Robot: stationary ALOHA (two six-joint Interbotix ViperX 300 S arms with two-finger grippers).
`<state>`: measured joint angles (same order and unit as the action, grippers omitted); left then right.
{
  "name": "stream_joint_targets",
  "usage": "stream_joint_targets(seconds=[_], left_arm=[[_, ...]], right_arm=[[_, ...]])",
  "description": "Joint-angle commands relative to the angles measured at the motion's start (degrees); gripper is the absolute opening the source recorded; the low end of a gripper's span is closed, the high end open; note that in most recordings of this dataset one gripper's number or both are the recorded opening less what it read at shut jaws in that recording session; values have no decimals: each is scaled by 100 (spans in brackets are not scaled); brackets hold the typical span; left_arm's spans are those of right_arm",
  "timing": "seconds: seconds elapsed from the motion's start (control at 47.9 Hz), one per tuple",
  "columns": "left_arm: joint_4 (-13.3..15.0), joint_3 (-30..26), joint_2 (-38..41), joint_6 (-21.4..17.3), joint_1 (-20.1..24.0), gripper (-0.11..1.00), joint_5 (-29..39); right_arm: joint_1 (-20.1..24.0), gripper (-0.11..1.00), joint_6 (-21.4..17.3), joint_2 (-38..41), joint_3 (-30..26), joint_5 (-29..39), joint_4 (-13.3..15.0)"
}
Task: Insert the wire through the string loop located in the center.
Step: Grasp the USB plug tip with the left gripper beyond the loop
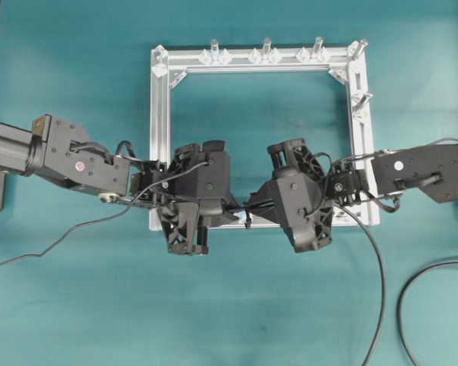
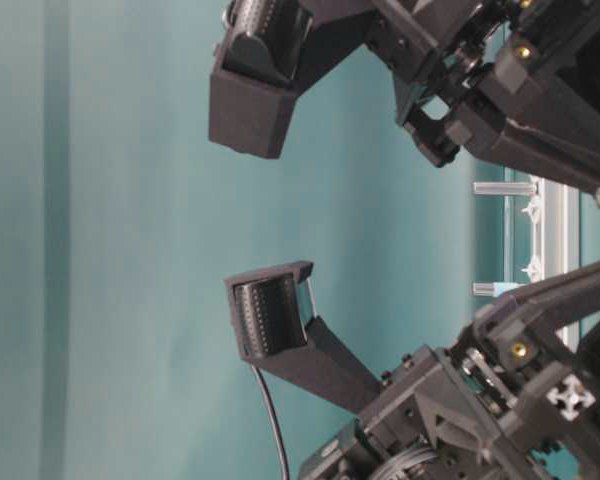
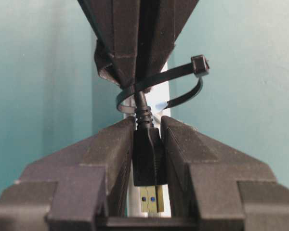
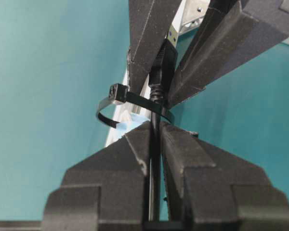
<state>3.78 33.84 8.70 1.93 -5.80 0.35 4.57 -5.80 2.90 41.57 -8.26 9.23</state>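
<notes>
Black plastic is what you should read first: the string loop (image 3: pixel 159 91) is a cable-tie ring on the silver frame (image 1: pixel 160 114), at its six o'clock rail, and the wire (image 4: pixel 155 144) already runs through it. In the left wrist view the plug (image 3: pixel 148 163) sits at six o'clock between your left gripper (image 3: pixel 148 159) pads, which look narrowed onto its black body; the metal tip pokes out below. From the ring's three o'clock side in the overhead view, your right gripper (image 4: pixel 154 144) pinches the cable tight just short of the loop, likely to keep it stiff and aimed while the other hand takes over. Overhead, both grippers meet nose to nose at the frame's bottom rail. My judgement: you're at the handover, and a sideways tug could drag the loop rather than feed cable.
</notes>
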Motion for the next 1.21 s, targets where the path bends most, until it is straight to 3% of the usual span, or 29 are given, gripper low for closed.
stream_joint_targets(seconds=[0.0,0.605,1.001,1.085,1.189], left_arm=[[-18,-114,-141,18,-53,20,62],[-18,-237,-141,18,-53,20,149],[-18,-264,-141,26,-53,20,149],[-18,-264,-141,26,-53,20,149],[-18,-264,-141,26,-53,20,149]], right_arm=[[-18,7,18,-79,-44,-79,0],[0,7,-26,-79,9,-18,0],[35,7,-35,-79,-26,483,0],[35,22,-35,-79,-35,492,0],[35,55,-35,-79,-26,492,0]])
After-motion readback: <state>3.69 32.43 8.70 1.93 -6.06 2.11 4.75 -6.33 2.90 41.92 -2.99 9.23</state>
